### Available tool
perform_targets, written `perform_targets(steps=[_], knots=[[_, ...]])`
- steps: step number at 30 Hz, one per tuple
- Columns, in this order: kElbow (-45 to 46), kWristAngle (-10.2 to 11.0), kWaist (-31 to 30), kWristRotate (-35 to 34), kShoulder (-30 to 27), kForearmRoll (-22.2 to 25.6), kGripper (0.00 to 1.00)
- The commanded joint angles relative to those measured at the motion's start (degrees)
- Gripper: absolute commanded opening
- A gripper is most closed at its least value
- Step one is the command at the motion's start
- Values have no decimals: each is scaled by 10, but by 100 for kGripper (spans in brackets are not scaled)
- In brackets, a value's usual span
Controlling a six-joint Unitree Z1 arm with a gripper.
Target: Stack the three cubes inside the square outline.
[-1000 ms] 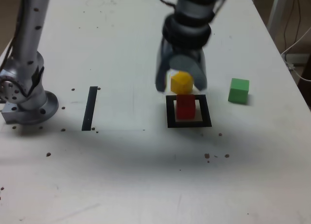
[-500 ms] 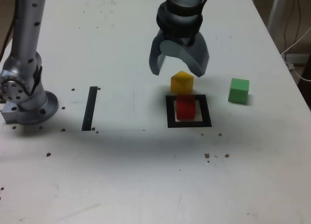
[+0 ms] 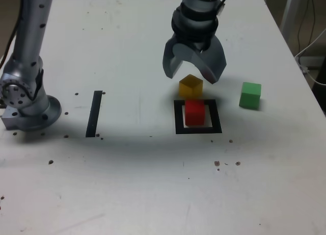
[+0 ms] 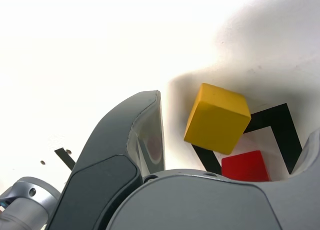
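Note:
The red cube (image 3: 194, 113) stands inside the square outline (image 3: 179, 118), and the yellow cube (image 3: 190, 86) rests on the table behind it, turned a little. Just above the yellow cube my gripper (image 3: 193, 73) hangs open, touching nothing. At the exterior view's right the green cube (image 3: 250, 95) sits alone on the table. In the wrist view one grey finger (image 4: 145, 135) stands apart from the yellow cube (image 4: 217, 117), with the red cube (image 4: 245, 166) and a corner of the square outline (image 4: 281, 121) below it.
A thin black strip (image 3: 94, 113) lies on the white table at the exterior view's left, near the arm's base (image 3: 28, 105). Dark specks dot the front of the table. Cables (image 3: 313, 46) hang beyond the table's right edge.
The gripper has opened wide and lifted off the yellow cube, which stays behind the red cube. The gripper has also shifted slightly toward the exterior view's top.

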Motion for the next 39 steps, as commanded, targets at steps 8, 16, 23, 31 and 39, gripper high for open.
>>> perform_targets(steps=[8, 16, 23, 31, 39], knots=[[-11, -6, 0, 4, 32, 1, 93], [-29, -28, 0, 8, 60, 11, 64], [-29, -32, 0, -2, 62, 5, 22], [-30, -35, 0, -2, 61, 4, 19], [-31, -37, 0, -2, 60, 6, 19]])
